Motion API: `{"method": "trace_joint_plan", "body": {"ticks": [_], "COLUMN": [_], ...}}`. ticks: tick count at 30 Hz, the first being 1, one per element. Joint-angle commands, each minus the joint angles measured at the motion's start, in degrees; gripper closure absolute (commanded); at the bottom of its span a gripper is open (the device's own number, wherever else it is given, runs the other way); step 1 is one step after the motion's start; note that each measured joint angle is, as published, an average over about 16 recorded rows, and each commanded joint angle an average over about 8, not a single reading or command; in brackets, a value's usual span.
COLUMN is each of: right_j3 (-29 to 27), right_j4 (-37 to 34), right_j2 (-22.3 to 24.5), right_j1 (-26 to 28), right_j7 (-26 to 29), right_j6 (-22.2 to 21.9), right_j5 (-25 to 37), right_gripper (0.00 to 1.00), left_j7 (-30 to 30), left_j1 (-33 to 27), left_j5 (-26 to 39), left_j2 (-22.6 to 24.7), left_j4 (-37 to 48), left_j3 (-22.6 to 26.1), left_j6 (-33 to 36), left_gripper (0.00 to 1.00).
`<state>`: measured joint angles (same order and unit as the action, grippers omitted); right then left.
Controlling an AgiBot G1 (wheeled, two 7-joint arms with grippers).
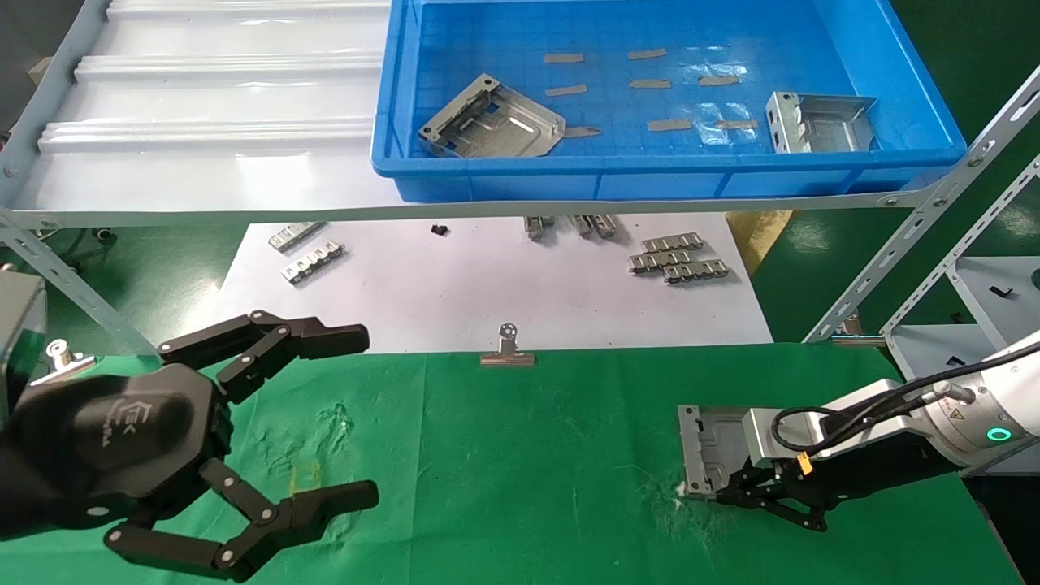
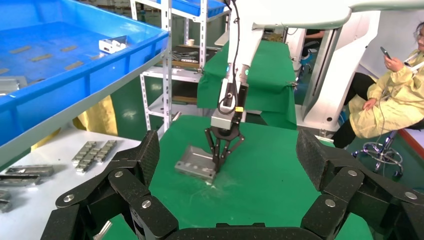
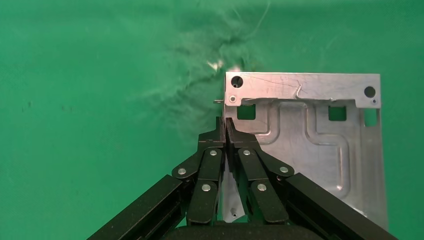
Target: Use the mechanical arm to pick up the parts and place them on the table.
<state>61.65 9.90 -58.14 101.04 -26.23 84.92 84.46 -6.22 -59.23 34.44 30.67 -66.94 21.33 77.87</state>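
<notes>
My right gripper is shut on the folded side edge of a grey sheet-metal part, down at the green table on its right side. The right wrist view shows the fingertips pressed together on that edge, with the part flat against the cloth. The left wrist view shows the same part and right gripper farther off. Two more parts lie in the blue bin on the shelf. My left gripper hangs open and empty at the near left.
A white sheet behind the table holds several small ridged metal strips. A binder clip sits at the sheet's front edge. Slanted shelf struts stand at the right. A seated person is beyond the table.
</notes>
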Motion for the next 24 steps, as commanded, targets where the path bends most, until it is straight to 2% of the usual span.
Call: {"method": "trace_joint_plan", "body": {"ticks": [1, 7, 12, 19, 24], "right_j3": [0.56, 0.24, -0.75, -3.83, -5.34], "right_j4": [-1.0, -2.78, -3.47, -3.77, -2.81], "right_j2": [-0.62, -1.22, -0.95, 0.06, 0.77], "right_j1": [0.4, 1.78, 3.15, 3.09, 2.03], "right_j7": [-0.61, -2.55, -4.13, -4.22, -3.17], "right_j6": [-0.05, -0.14, 1.65, 6.36, 7.24], "right_j5": [0.87, 0.52, -0.97, -6.62, -10.54], "right_gripper": [0.0, 0.0, 0.0, 0.0, 0.0], "left_j7": [0.0, 0.0, 0.0, 0.0, 0.0], "left_j1": [0.0, 0.0, 0.0, 0.0, 0.01], "left_j5": [0.0, 0.0, 0.0, 0.0, 0.0], "left_j2": [0.0, 0.0, 0.0, 0.0, 0.0], "left_j4": [0.0, 0.0, 0.0, 0.0, 0.01], "left_j3": [0.0, 0.0, 0.0, 0.0, 0.0], "left_j6": [0.0, 0.0, 0.0, 0.0, -0.01], "left_gripper": [0.0, 0.0, 0.0, 0.0, 0.0]}}
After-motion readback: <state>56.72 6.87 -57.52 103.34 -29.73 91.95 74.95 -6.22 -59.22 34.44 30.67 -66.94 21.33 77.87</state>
